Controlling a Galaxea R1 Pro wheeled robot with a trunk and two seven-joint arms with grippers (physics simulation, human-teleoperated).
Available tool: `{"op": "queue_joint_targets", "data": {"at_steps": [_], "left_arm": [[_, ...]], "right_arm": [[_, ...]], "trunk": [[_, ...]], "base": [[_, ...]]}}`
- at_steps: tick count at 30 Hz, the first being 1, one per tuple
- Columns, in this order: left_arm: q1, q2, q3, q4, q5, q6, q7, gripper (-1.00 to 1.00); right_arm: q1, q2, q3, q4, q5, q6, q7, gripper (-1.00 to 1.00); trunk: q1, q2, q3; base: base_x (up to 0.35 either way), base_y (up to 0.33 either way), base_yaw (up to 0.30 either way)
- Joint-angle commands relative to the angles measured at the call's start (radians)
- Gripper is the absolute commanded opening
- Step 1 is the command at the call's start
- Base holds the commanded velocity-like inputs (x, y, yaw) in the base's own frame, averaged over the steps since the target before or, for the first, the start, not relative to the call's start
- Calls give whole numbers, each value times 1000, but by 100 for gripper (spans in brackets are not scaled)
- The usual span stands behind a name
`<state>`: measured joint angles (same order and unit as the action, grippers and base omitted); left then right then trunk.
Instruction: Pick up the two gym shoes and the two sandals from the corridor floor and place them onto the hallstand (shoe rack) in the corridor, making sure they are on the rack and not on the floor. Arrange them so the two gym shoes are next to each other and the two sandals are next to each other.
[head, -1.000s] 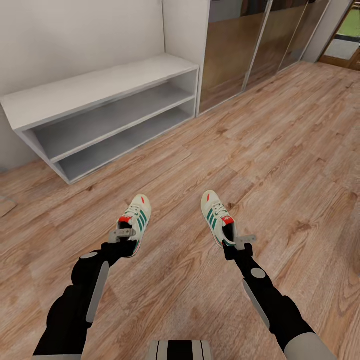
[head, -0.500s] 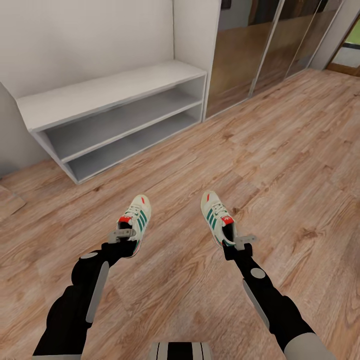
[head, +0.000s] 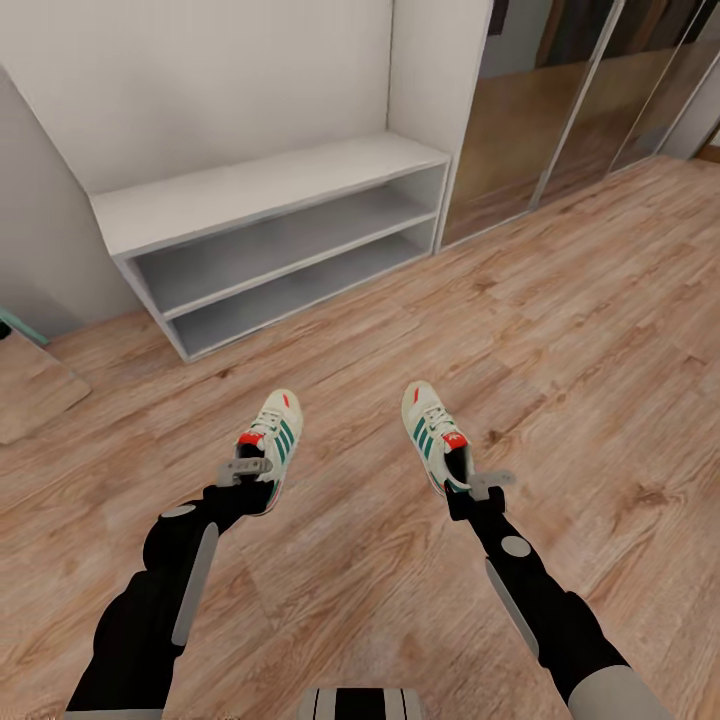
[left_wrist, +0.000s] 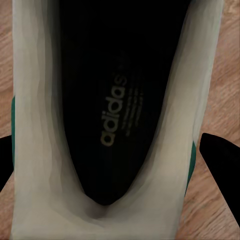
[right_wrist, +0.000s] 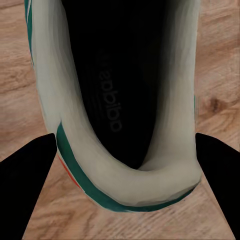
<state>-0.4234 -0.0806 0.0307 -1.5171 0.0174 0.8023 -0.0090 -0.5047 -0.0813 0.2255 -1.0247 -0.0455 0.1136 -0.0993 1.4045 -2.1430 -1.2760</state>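
Two shoes in hand, rack ahead.
Left gripper and right gripper each clamp a cream lace-up sneaker with teal stripes, one and the other, above the wood-plank floor; next, I'd say, comes setting them together on the white-grey shoe rack.

Left gym shoe heel – hidden behind gripper; rack shelves fully in view.
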Motion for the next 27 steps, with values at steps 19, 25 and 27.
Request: {"op": "queue_joint_targets", "data": {"at_steps": [19,25,27], "left_arm": [[0,-1,0,0,-1,0,0,-100],[0,-1,0,0,-1,0,0,-100],[0,-1,0,0,-1,0,0,-100]], "right_arm": [[0,0,0,0,0,0,1,-100],[0,0,0,0,0,0,1,-100],[0,0,0,0,0,0,1,-100]], "trunk": [[0,0,24],[0,0,31],[0,0,33]], "base": [[0,0,209],[0,0,212],[0,0,212]]}}
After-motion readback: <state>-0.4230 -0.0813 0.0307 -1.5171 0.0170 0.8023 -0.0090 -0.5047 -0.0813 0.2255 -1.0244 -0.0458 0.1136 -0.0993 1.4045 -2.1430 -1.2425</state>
